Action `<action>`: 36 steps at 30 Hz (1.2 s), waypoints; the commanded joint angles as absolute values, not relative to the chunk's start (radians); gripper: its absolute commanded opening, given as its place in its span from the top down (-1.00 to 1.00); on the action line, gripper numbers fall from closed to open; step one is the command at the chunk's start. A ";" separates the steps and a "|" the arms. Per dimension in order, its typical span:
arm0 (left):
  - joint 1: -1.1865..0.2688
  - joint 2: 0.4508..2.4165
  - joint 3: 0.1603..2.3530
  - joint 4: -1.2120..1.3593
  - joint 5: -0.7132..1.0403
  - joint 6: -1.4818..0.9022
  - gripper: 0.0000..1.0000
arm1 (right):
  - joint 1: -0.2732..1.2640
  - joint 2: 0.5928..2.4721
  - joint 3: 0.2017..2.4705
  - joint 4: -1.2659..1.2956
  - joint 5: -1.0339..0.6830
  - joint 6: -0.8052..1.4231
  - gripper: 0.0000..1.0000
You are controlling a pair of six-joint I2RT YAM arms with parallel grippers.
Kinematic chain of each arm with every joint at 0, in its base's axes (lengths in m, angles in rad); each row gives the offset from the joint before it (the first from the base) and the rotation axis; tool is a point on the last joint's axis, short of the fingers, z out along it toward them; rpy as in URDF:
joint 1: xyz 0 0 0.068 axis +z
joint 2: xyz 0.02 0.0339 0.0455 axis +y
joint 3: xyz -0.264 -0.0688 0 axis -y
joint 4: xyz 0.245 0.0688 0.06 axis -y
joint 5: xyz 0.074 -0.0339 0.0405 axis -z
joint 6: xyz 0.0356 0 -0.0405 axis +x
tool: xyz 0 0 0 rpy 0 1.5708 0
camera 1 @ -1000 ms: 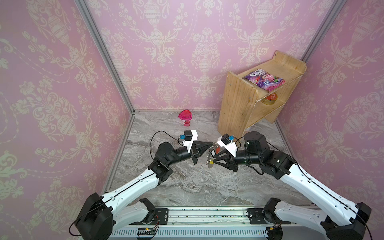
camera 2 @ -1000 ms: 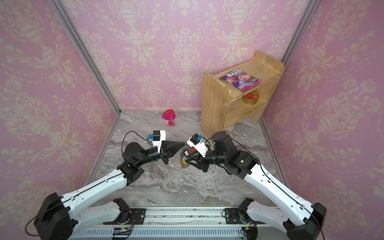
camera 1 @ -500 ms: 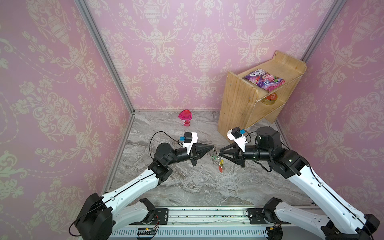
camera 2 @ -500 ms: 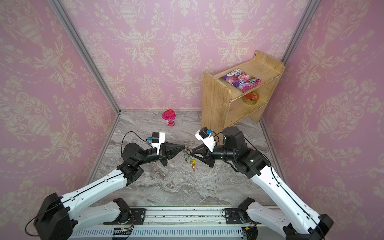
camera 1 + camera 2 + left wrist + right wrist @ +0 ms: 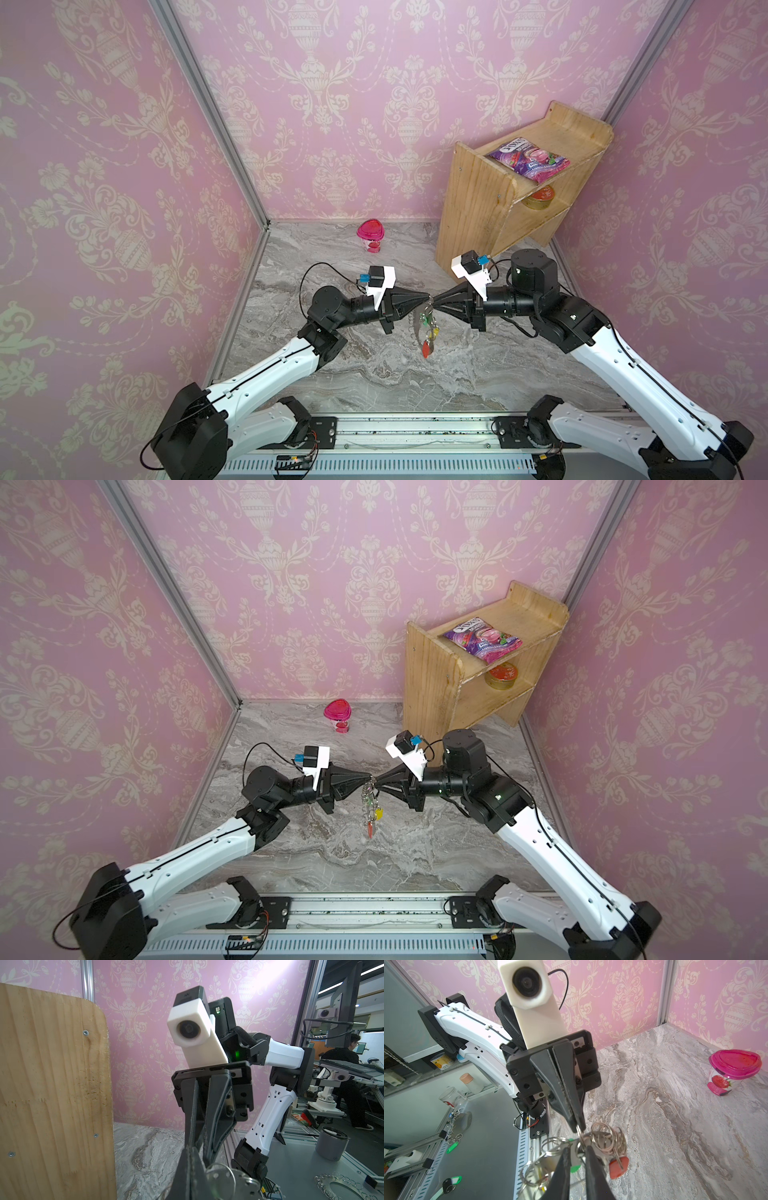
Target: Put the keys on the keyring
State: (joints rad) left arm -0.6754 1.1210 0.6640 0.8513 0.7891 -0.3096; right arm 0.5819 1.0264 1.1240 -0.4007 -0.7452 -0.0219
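Note:
The keyring (image 5: 415, 328) (image 5: 368, 804) hangs above the marble table at mid-scene. It is a grey plate with many metal rings and green, yellow and red tags (image 5: 426, 349). My left gripper (image 5: 428, 296) (image 5: 370, 776) (image 5: 190, 1148) is shut on one ring at the top of the bunch; the right wrist view shows its tips (image 5: 578, 1128) pinching that ring. My right gripper (image 5: 433, 300) (image 5: 376, 780) (image 5: 577, 1148) meets it tip to tip. Its jaws stand narrowly apart, with a ring and the plate's edge (image 5: 542, 1165) between them. The keys are not in view.
A wooden shelf (image 5: 478, 208) stands at the back right, close behind the right arm. It holds a purple snack bag (image 5: 528, 160) and a tin (image 5: 538, 197). A pink-lidded cup (image 5: 369, 237) (image 5: 733, 1072) stands near the back wall.
The right gripper left the keyring and drew back to the right, leaving it hanging from the left gripper. It has now returned to the left's tip with narrower jaws.

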 commanded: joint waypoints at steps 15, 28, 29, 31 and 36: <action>-0.674 1.135 0.690 0.931 0.854 -0.367 1.00 | 0.578 1.040 1.105 -0.332 -0.792 0.010 0.87; -0.673 1.121 0.688 0.930 0.841 -0.358 1.00 | 0.579 1.034 1.084 -0.317 -0.804 0.030 0.80; -0.674 1.121 0.688 0.929 0.841 -0.356 1.00 | 0.580 1.036 1.082 -0.317 -0.804 0.032 0.81; -0.674 1.118 0.687 0.930 0.839 -0.356 1.00 | 0.579 1.034 1.081 -0.316 -0.805 0.033 0.80; -0.674 1.117 0.685 0.930 0.838 -0.355 1.00 | 0.579 1.030 1.075 -0.307 -0.804 0.043 0.82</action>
